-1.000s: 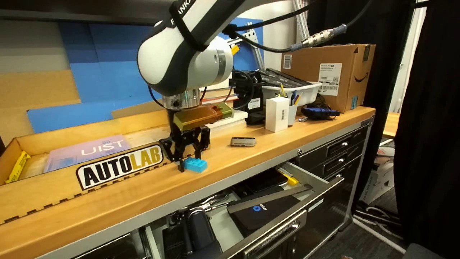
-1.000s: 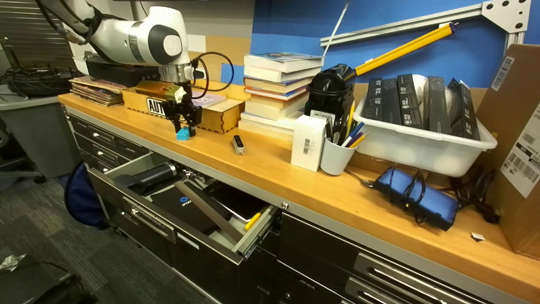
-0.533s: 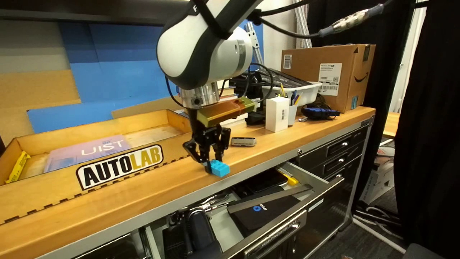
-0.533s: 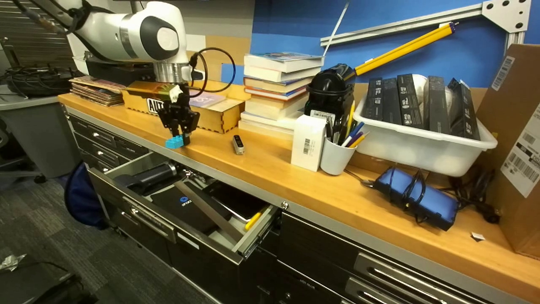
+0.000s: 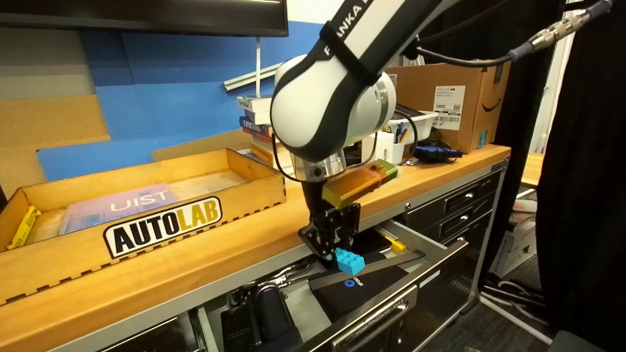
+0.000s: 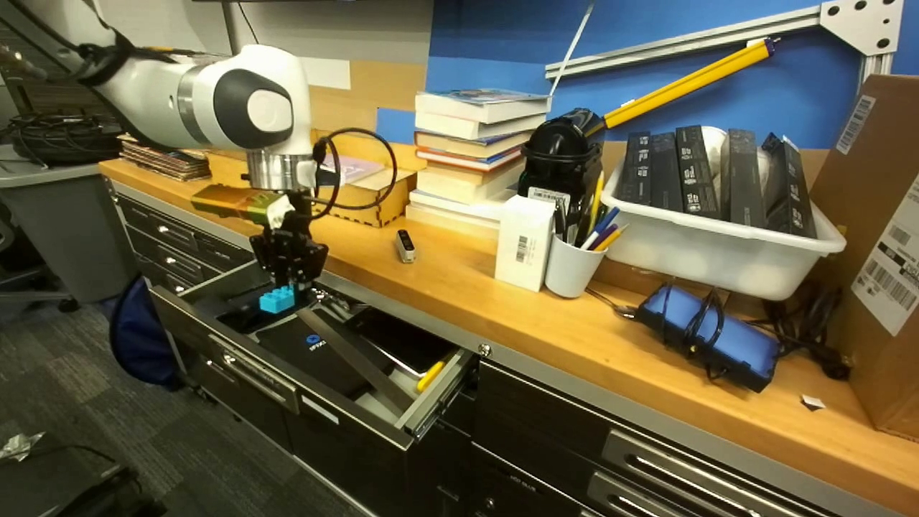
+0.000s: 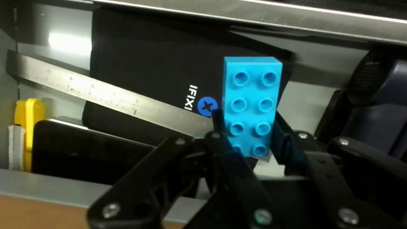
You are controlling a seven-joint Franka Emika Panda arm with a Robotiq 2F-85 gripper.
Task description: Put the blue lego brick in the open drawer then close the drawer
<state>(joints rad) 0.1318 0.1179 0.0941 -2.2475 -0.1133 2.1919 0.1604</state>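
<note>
The blue lego brick (image 5: pixel 350 262) is between the fingers of my gripper (image 5: pixel 337 252), which is shut on it. It also shows in an exterior view (image 6: pixel 277 299) and in the wrist view (image 7: pixel 251 98), studs facing the camera, its far end sticking out past the fingertips. The drawer (image 5: pixel 430 266) stands open, its front also in an exterior view (image 6: pixel 366 434) and its front rim in the wrist view (image 7: pixel 318 20). My gripper holds the brick over the open drawer; the exact height above its contents is hard to tell.
In the drawer lie a black iFixit case (image 7: pixel 149 54), a metal ruler (image 7: pixel 111 95), a yellow cutter (image 6: pixel 431 376) and a dark tool (image 5: pixel 274 313). On the bench are a wooden tray (image 5: pixel 254 171), a small grey device (image 6: pixel 406 246), a white box (image 6: pixel 524 244) and stacked books (image 6: pixel 477 143).
My gripper has carried the brick from just above the benchtop, out past the bench's front edge, to over the open drawer. The drawer has not moved.
</note>
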